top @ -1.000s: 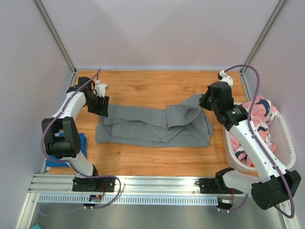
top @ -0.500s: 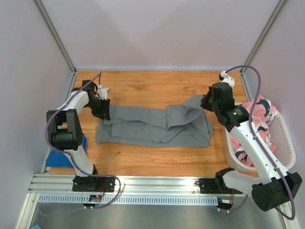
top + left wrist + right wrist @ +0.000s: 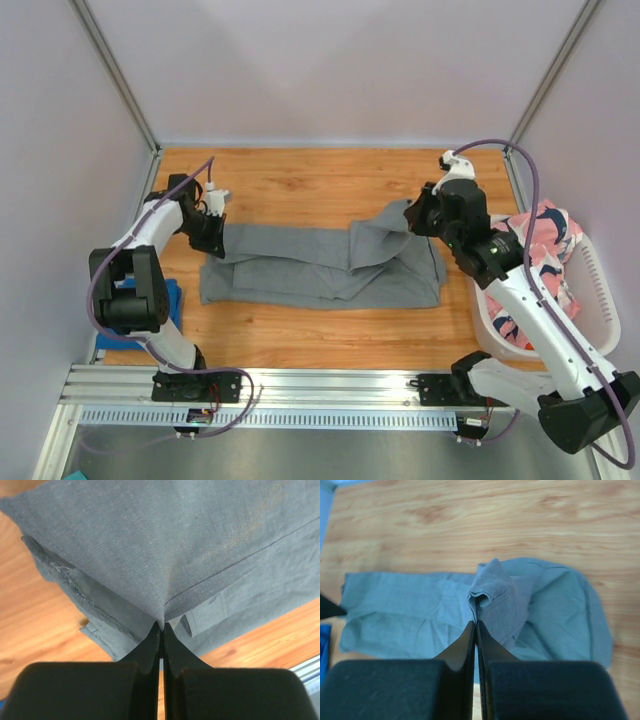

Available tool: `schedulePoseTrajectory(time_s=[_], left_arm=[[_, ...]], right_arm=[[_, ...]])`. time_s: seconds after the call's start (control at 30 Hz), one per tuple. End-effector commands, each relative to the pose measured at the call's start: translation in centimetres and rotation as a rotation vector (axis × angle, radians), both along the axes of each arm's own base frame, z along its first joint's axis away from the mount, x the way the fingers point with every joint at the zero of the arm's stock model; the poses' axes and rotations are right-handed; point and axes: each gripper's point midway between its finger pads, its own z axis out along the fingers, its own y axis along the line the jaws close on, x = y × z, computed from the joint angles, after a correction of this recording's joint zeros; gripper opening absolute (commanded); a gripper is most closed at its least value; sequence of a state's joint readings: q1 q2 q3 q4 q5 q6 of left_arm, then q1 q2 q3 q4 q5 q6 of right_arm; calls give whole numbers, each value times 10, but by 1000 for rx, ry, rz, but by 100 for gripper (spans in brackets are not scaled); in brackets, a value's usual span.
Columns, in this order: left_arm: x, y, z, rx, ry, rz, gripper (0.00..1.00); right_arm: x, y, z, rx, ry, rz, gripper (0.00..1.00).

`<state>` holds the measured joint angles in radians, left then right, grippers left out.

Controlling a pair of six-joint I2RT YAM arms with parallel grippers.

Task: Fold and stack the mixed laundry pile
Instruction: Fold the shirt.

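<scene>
While the wooden worktop (image 3: pixel 300 180) carries the long grey garment (image 3: pixel 300 265) spread across it, the white basket (image 3: pixel 598 290) at the right edge holds the pink patterned garment (image 3: pixel 548 232), and the blue garment (image 3: pixel 172 298) lies at the left edge. The left fingers (image 3: pixel 147 652) are pressed together on a fold of the grey one at its left end. The right fingers (image 3: pixel 465 647) pinch a raised fold near its right end.

The long cloth (image 3: pixel 320 265) was grey. The basket (image 3: pixel 600 290) was white, and the pink cloth (image 3: pixel 548 232) in it had dark and white shapes. The blue cloth (image 3: pixel 172 300) was bright. The table (image 3: pixel 300 180) was brown wood.
</scene>
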<state>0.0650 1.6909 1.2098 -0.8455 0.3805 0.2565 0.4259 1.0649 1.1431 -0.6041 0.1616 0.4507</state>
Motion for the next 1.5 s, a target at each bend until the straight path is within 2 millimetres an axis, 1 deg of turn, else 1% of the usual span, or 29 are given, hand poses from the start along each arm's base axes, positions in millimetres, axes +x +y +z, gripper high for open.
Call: schedulePoseTrajectory(time_s=[0.0, 0.1, 0.17, 0.2, 0.27, 0.3, 0.4, 0.43, 0.5, 0.53, 0.57, 0.67, 0.73, 0.77, 0.8, 0.83, 0.87, 0.93, 0.97, 1.03, 1.1, 1.17, 1.2, 1.23, 1.3, 1.33, 1.4, 1.43, 1.47], left_arm=[[-20, 8, -5, 66, -8, -75, 0], [-23, 10, -17, 77, 5, -80, 0], [-16, 10, -18, 71, -1, -72, 9], [-15, 9, -17, 69, -1, -73, 23], [-9, 10, -12, 73, -14, -66, 40], [-8, 11, -9, 78, -21, -65, 53], [0, 12, 12, 85, -89, -51, 69], [2, 12, 19, 79, -109, -47, 71], [5, 6, 40, 48, -163, -51, 77], [5, 3, 49, 30, -178, -54, 80], [5, -2, 57, 4, -198, -62, 82], [4, -10, 68, -39, -203, -69, 83], [3, -13, 71, -58, -196, -72, 84], [2, -15, 71, -73, -192, -76, 84], [3, -17, 72, -82, -191, -78, 84], [2, -20, 73, -97, -190, -81, 84], [2, -21, 74, -105, -188, -81, 84], [0, -26, 75, -133, -176, -86, 84], [-1, -28, 76, -142, -174, -90, 84], [-5, -34, 76, -161, -166, -105, 84], [-8, -39, 76, -166, -157, -119, 84], [-15, -45, 70, -174, -126, -130, 84], [-22, -49, 62, -168, -93, -149, 84], [-29, -57, 57, -162, -72, -182, 84], [-41, -64, 41, -123, -23, -223, 84], [-42, -64, 35, -99, -12, -227, 84], [-38, -63, 27, -77, 23, -189, 84], [-36, -64, 27, -79, 29, -178, 84], [-31, -67, 33, -95, 20, -169, 84]], right_arm=[[-10, 49, 13, -15, -94, 213, 0], [-17, 91, 6, 7, -98, 307, 0], [-15, 111, 14, 37, -121, 341, 0], [-17, 127, 6, 25, -102, 377, 0], [-16, 145, 10, 27, -122, 410, 0], [-19, 159, 3, 19, -111, 441, 0], [-26, 190, 1, 51, -109, 512, 0], [-25, 201, -12, 39, -83, 530, 0], [-30, 221, -17, 56, -81, 563, 0], [-30, 231, -31, 50, -52, 579, 0], [-32, 244, -29, 65, -58, 602, 0], [-35, 270, -49, 52, -30, 661, 0], [-46, 290, -55, 44, -28, 746, 0], [-48, 298, -70, 21, -8, 775, 2], [-54, 309, -74, 10, -11, 828, 4], [-57, 314, -80, 1, 1, 856, 20], [-60, 319, -97, -15, 36, 886, 32], [-72, 327, -101, -17, 76, 966, 53], [-75, 329, -104, -32, 88, 985, 55], [-78, 324, -103, -86, 82, 999, 63], [-80, 316, -83, -93, 45, 989, 67], [-72, 295, -79, -142, 29, 916, 72], [-67, 278, -62, -144, 1, 864, 73], [-64, 264, -64, -131, 33, 810, 73], [-39, 218, -58, -129, 80, 639, 71], [-19, 188, -59, -120, 111, 531, 62], [-4, 144, -73, -108, 193, 338, 50], [7, 107, -77, -112, 231, 222, 47], [10, 86, -87, -107, 267, 125, 46]])
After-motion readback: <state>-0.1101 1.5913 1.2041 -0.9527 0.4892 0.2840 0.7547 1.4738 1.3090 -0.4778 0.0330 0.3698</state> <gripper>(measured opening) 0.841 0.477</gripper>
